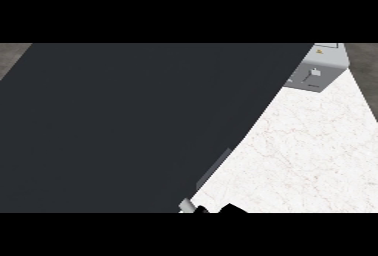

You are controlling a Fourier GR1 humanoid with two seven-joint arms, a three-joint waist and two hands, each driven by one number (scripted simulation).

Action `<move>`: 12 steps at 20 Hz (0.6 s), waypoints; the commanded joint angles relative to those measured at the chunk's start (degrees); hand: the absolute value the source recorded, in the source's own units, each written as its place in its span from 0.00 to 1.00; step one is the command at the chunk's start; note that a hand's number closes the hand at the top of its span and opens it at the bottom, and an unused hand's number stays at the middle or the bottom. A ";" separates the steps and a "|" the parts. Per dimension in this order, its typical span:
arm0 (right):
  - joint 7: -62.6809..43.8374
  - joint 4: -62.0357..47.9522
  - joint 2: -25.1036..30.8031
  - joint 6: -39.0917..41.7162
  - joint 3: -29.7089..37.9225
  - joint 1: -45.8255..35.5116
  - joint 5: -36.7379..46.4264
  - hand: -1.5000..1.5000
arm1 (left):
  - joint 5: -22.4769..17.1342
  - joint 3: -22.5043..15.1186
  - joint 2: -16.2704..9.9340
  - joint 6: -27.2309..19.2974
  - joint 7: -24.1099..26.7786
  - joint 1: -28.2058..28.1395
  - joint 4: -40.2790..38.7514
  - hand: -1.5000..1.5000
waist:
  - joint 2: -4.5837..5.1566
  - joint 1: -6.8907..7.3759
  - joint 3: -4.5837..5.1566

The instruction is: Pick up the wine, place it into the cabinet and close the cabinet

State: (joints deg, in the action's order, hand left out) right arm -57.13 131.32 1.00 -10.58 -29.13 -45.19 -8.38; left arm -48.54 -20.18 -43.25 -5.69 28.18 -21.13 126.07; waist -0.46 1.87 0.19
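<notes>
Across most of your view a big flat dark cabinet door [133, 125] blocks things, smooth and plain, with a thin grey handle [214, 167] on its edge. Beside it lies the white marble table [310, 150], with a small grey box [319, 70] at the far end. You cannot see the wine, so it may be inside already. A black robot hand [232, 209] peeks in low; you cannot tell if it is apart or together. Closing looks next, so push the door gently

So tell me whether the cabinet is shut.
Cannot tell. A big dark panel fills the left of the view, hiding any opening; only marble counter shows beside it.
</notes>
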 commanded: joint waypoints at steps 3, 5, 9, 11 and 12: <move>7.13 -15.62 -0.97 -9.28 -8.46 -9.16 4.86 1.00 | -7.10 10.08 -5.09 13.03 2.22 -4.91 -4.53 1.00 | 0.14 1.40 0.14; 7.97 -18.92 -0.98 -12.49 -8.19 -12.69 4.79 1.00 | -9.97 14.16 -6.71 16.33 1.75 -6.23 -5.28 1.00 | 0.12 0.98 0.03; 15.96 -32.85 -0.99 -15.59 -6.78 -19.57 4.48 1.00 | -12.57 16.33 -8.24 20.31 -0.03 -6.50 -5.88 1.00 | 0.60 1.77 0.03; 15.05 -37.56 -0.99 -14.43 -2.57 -25.06 1.48 1.00 | -13.75 17.96 -8.02 21.91 -0.31 -5.80 -8.55 1.00 | 0.62 0.91 -0.01; 17.53 -41.45 -1.00 -16.38 -3.11 -26.37 1.37 1.00 | -13.92 17.52 -8.39 21.06 -1.54 -5.33 -7.17 1.00 | 0.74 1.19 -0.02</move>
State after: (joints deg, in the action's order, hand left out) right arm -44.18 100.44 0.09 -24.12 -33.81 -65.39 -5.71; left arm -60.27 -4.94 -50.42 12.68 28.09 -26.78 120.03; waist 0.01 3.00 0.18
